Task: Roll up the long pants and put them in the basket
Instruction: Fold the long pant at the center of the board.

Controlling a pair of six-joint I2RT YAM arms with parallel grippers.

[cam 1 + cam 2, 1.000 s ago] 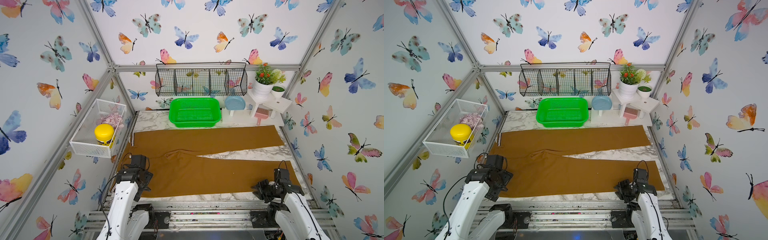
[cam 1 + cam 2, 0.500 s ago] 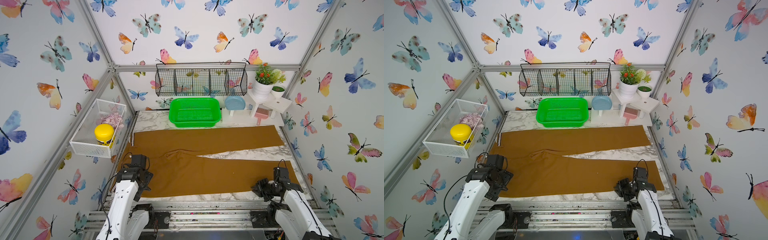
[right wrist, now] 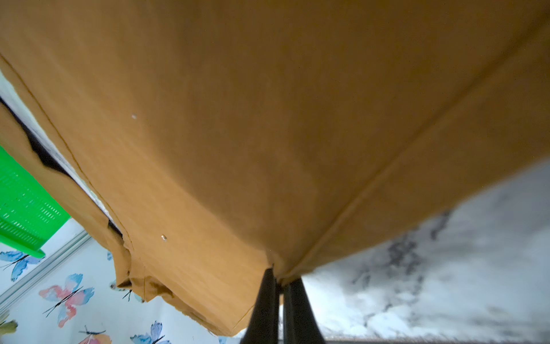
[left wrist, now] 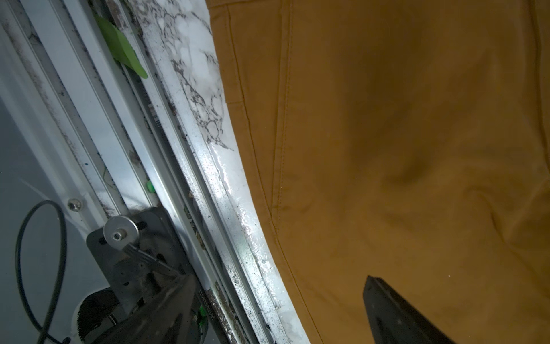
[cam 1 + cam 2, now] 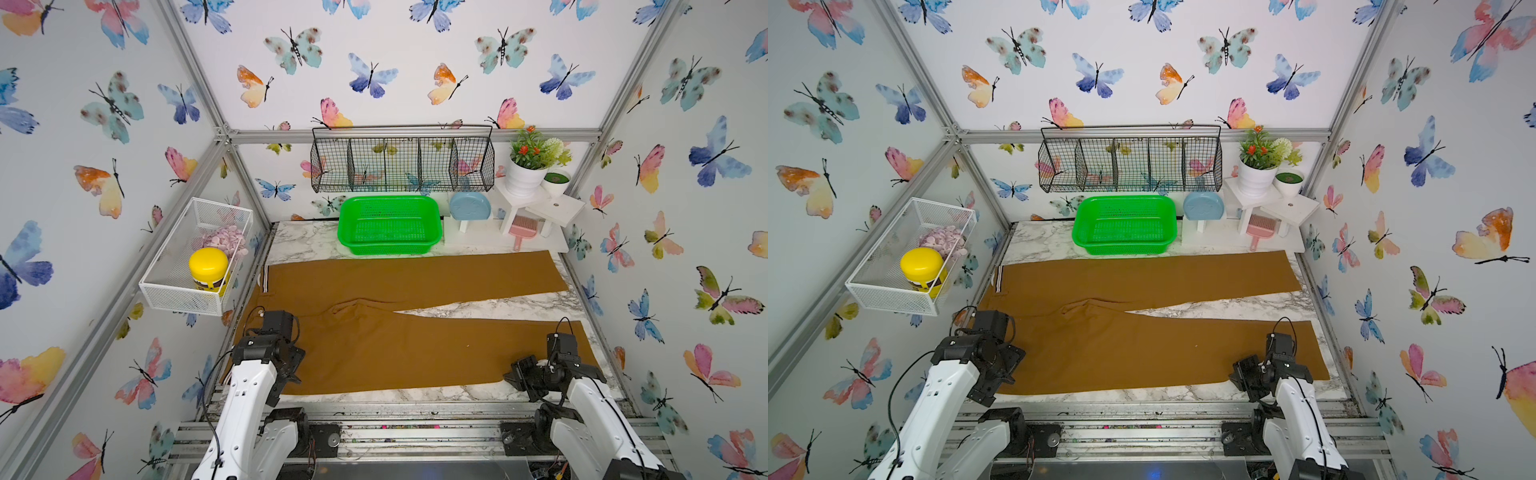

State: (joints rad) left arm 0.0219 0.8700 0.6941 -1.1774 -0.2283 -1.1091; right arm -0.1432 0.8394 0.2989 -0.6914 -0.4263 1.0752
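Mustard pants (image 3: 268, 134) in tight right pincer (image 3: 279, 277)

Long pants (image 5: 395, 349) lie flat on marble table (image 5: 511, 307), striped waistband (image 5: 265, 279) toward robot's left, legs running right, splayed in a narrow V. Left gripper (image 5: 289, 359) sits over near waist corner. Right gripper (image 5: 515, 376) at near leg's front edge, well short of the hem. Jaw state of each: left wide open, right shut on the cloth. Green basket (image 5: 390, 248) just beyond far leg.

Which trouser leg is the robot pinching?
The nearer leg: the right gripper is shut on its front edge, well short of the cuff. The far leg, beside the green basket, lies untouched.
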